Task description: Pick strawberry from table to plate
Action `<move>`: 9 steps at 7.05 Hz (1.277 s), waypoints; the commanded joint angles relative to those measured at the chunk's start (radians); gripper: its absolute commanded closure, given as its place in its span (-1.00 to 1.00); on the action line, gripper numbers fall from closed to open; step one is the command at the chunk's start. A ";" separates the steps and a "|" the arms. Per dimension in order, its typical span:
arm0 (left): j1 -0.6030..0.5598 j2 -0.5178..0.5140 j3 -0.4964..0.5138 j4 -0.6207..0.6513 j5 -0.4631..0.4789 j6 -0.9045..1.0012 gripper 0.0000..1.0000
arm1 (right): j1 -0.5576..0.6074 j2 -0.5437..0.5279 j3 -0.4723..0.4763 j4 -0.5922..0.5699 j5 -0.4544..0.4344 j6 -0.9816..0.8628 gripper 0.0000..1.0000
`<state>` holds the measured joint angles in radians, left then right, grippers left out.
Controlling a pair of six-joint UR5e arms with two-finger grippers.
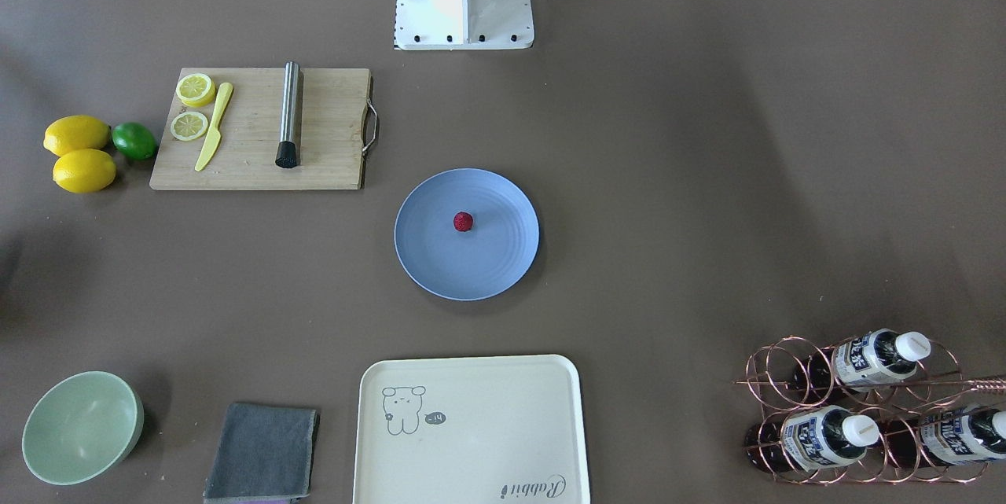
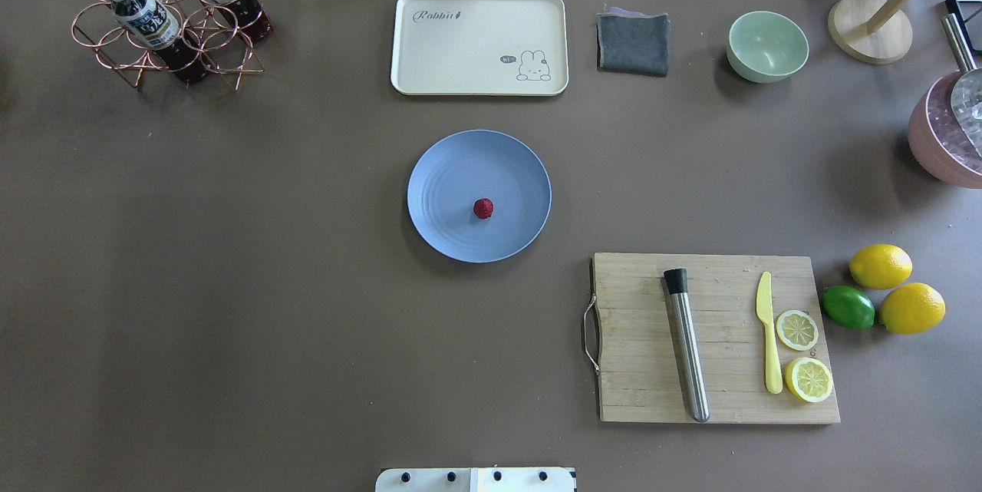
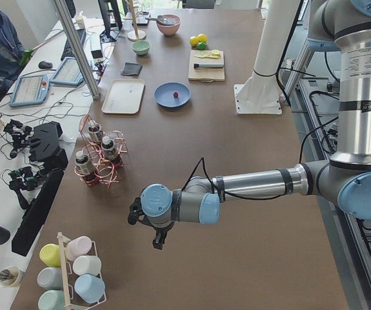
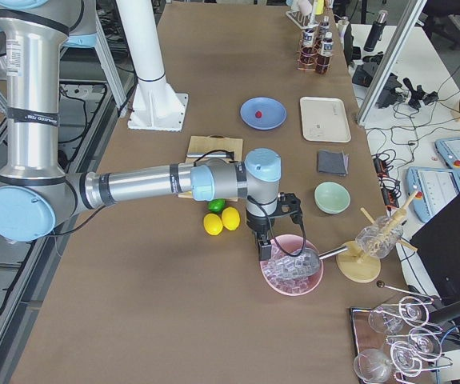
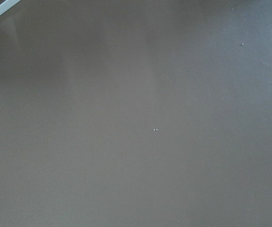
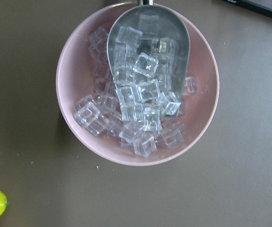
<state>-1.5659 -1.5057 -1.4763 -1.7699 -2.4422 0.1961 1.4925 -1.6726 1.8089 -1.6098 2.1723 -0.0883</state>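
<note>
The small dark-red strawberry [image 1: 463, 222] [image 2: 483, 208] lies near the middle of the round light-blue plate [image 1: 487, 268] [image 2: 453, 170], which sits mid-table [image 1: 668, 174]. Neither gripper is near it. My left gripper [image 3: 159, 242] hangs over bare table far from the plate and shows only in the exterior left view; it is open. My right gripper [image 4: 263, 248] hovers above a pink bowl of ice [image 6: 60, 85] at the table's other end. It shows only in the exterior right view; it is open too.
A cutting board [image 2: 644, 377] with a muddler, knife and lemon slices lies right of the plate, lemons [image 2: 881, 265] and a lime [image 2: 848, 307] beside it. Behind the plate stand a cream tray [image 2: 460, 47], grey cloth [image 2: 633, 43], green bowl [image 2: 767, 47] and bottle rack [image 2: 165, 31].
</note>
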 commanded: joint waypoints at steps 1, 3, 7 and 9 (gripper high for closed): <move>0.004 -0.002 -0.004 0.001 0.000 -0.001 -0.98 | 0.032 -0.070 -0.061 -0.001 0.072 -0.034 -1.00; 0.004 0.001 -0.002 0.001 -0.001 -0.001 -0.98 | 0.040 -0.070 -0.089 -0.001 0.080 -0.034 -1.00; 0.004 0.002 0.008 -0.008 0.002 -0.003 -0.98 | 0.042 -0.070 -0.089 -0.001 0.081 -0.034 -1.00; 0.001 0.002 -0.001 -0.008 -0.008 0.000 -0.98 | 0.042 -0.070 -0.086 -0.001 0.081 -0.034 -1.00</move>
<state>-1.5636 -1.5033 -1.4747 -1.7776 -2.4450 0.1940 1.5339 -1.7426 1.7209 -1.6107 2.2534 -0.1227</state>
